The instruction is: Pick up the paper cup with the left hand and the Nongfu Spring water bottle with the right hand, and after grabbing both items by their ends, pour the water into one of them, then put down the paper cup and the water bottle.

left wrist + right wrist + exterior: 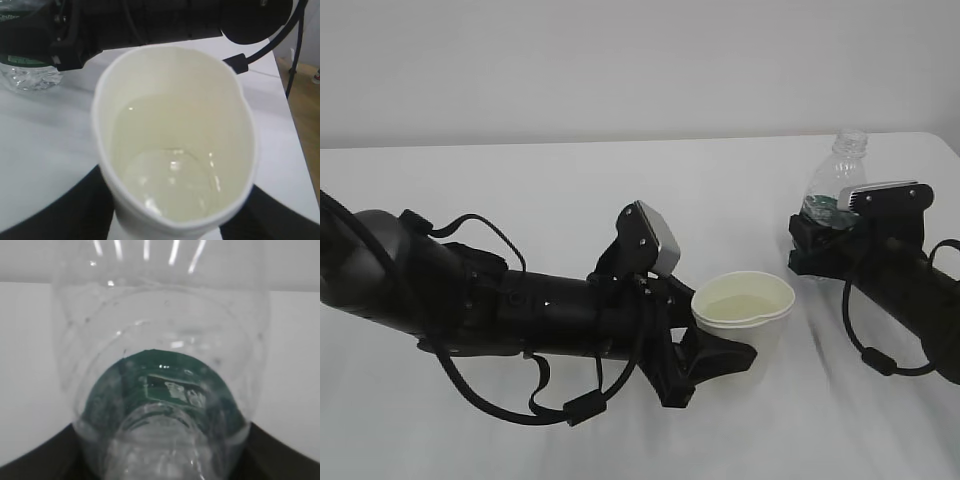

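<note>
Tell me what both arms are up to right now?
Left hand around paper cup, water inside. Right hand around upright Nongfu Spring water bottle. Nothing in the way.

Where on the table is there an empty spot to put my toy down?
The far side of the white table, behind both arms, is bare. The front right corner, below the right hand, is bare too. It is crowded at the paper cup in the left hand and at the water bottle.
</note>
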You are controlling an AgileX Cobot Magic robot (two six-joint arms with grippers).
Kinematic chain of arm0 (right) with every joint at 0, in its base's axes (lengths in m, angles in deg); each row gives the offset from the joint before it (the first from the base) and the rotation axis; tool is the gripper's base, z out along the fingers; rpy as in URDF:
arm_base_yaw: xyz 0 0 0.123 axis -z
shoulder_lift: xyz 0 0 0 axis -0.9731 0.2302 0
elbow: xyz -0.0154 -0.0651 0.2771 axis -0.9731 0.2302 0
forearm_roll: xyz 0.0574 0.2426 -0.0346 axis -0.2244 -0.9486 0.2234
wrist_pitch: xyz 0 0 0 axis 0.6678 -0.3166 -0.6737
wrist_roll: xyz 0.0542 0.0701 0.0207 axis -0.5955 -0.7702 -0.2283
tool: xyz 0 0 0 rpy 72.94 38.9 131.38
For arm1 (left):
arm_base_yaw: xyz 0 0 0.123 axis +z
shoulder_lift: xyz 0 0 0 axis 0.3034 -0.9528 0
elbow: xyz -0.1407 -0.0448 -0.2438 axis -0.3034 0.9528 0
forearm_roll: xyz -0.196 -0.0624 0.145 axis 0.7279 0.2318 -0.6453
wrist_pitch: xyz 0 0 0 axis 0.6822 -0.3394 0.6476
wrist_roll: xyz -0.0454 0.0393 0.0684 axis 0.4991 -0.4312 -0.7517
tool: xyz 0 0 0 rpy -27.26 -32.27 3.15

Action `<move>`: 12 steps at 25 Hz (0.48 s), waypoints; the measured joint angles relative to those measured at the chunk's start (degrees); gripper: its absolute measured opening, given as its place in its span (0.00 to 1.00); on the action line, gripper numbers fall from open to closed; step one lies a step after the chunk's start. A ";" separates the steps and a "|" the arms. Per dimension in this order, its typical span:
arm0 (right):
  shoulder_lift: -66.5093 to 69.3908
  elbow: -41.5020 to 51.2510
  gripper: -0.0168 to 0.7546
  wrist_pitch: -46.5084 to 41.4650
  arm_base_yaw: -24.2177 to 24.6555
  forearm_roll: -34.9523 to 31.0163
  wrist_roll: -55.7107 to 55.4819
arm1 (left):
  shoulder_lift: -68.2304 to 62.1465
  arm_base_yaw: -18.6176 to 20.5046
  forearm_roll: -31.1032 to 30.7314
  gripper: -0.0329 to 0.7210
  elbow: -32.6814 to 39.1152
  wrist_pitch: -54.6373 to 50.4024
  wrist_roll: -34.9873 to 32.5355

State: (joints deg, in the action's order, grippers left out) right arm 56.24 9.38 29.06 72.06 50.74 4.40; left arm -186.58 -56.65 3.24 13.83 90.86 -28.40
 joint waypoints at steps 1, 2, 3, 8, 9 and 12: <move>0.00 0.00 0.60 0.00 0.00 0.06 0.00 | 0.00 0.00 0.00 0.61 0.00 0.00 0.00; 0.00 0.00 0.62 0.00 0.00 0.14 -0.09 | 0.00 0.00 0.00 0.61 0.00 -0.02 0.00; 0.00 0.00 0.64 0.00 0.00 0.20 -0.09 | 0.00 0.00 0.00 0.61 0.00 -0.02 0.00; 0.00 0.00 0.74 0.34 0.00 0.28 -0.09 | 0.00 0.00 0.00 0.61 0.00 -0.24 0.00; 0.00 0.00 0.75 0.34 0.00 0.28 -0.09 | 0.00 0.00 0.00 0.61 0.00 -0.24 0.00; -0.43 0.95 0.77 0.42 0.00 0.28 -0.09 | 0.00 0.00 0.00 0.61 0.00 -0.47 0.00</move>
State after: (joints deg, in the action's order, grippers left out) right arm 55.81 10.32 29.49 72.06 51.02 4.30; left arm -186.58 -56.65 3.24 13.83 90.39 -28.40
